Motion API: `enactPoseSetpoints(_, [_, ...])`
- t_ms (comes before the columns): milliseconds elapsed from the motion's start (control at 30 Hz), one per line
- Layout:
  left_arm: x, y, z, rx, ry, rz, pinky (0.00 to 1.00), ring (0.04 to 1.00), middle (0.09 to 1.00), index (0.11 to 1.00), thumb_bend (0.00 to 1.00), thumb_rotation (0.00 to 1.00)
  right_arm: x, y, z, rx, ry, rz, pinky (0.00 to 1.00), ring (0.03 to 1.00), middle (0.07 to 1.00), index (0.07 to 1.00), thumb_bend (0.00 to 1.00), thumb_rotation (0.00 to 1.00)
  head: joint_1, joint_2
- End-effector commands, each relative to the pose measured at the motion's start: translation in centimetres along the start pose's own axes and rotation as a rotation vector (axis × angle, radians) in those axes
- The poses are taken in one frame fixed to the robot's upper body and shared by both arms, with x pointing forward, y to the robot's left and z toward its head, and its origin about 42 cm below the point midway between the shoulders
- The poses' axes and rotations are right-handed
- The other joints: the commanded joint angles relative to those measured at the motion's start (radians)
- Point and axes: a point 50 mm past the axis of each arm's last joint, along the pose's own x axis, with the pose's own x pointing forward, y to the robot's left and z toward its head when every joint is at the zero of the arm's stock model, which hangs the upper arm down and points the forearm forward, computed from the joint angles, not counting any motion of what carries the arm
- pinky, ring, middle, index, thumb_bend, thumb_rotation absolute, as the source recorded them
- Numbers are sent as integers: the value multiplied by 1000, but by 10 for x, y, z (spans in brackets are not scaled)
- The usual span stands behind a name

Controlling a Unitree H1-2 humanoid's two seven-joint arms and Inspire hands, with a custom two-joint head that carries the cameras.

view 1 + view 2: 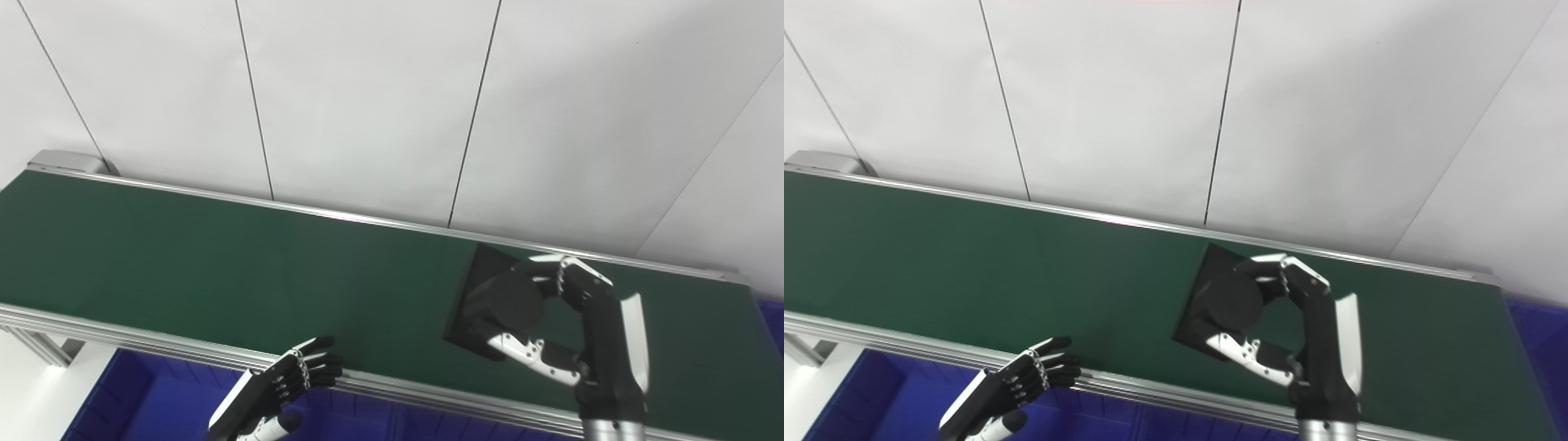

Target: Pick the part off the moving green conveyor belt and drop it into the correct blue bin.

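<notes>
Green belt [214,263] runs across my view from upper left to lower right, metal rails along both long edges, white panelled wall [367,92] behind it.

The part [490,294] is a flat black square plate with a round black disc raised on top. It is held in my right hand above the belt, right of centre, closer to the far rail than the near one.

My right hand [551,318] is over the belt at the part. Fingers [551,269] curl over the far side of the disc, thumb [520,349] reaches in low at the near edge of the plate. The hand wraps around the part, and the plate has left the belt surface.

My left hand [1017,380] sits low at the near rail, left of centre, well apart from the part. It holds nothing; fingers are stretched out side by side, tips just over the rail edge.

Blue bin [153,398] shows below the near rail under the left hand. Another strip of blue [1537,331] shows past the belt's right end; too little visible to say more.
</notes>
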Motion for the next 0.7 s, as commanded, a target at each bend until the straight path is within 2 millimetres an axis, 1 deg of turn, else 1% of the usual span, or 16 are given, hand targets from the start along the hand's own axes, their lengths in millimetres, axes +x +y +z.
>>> enactPoseSetpoints(0, [5,7,14,19,-49,-8,752,764,795,866,895,649,-6,-8,10,14,-30,-30,404,452,520,479,516,0,-14,6])
enactPoseSetpoints(67, [5,8,15,21,-49,-5,746,761,794,862,898,650,-15,-13,7,12,-7,-37,408,450,520,481,516,0,-21,12])
enactPoseSetpoints(233, [6,9,18,15,-45,6,730,745,784,849,927,643,-32,-19,-4,-26,30,-72,369,435,522,490,515,0,-28,29])
enactPoseSetpoints(300, [6,10,19,14,-47,9,724,742,782,849,922,641,-38,-20,-7,-49,40,-84,376,439,519,486,516,0,-33,37])
enactPoseSetpoints(367, [6,12,21,20,-51,10,723,742,781,850,918,642,-44,-20,-8,-68,54,-97,380,441,517,484,516,0,-59,59])
enactPoseSetpoints(400, [6,13,23,22,-53,10,720,741,781,851,912,647,-48,-21,-8,-74,60,-101,376,440,516,484,517,0,-59,59])
enactPoseSetpoints(467, [5,14,26,16,-53,11,721,741,781,851,905,645,-56,-21,-10,-81,84,-108,363,434,515,490,516,0,-85,72])
enactPoseSetpoints(500, [5,15,27,11,-52,12,726,744,782,851,903,640,-60,-21,-11,-93,100,-108,353,429,518,492,516,0,-113,83])
enactPoseSetpoints(533, [5,17,29,8,-51,14,728,744,782,851,902,635,-65,-20,-12,-102,117,-107,339,424,524,493,515,0,-113,83])
enactPoseSetpoints(567, [5,19,30,7,-51,16,726,743,780,851,903,631,-70,-20,-14,-108,135,-105,324,417,529,495,514,0,-154,90])
enactPoseSetpoints(600, [5,20,31,6,-52,19,720,740,778,850,902,629,-75,-19,-17,-113,152,-102,330,416,527,498,514,0,-154,90])
enactPoseSetpoints(667, [4,24,32,4,-52,25,715,737,775,847,904,627,-88,-18,-24,-130,195,-89,336,417,523,501,515,0,-191,95])
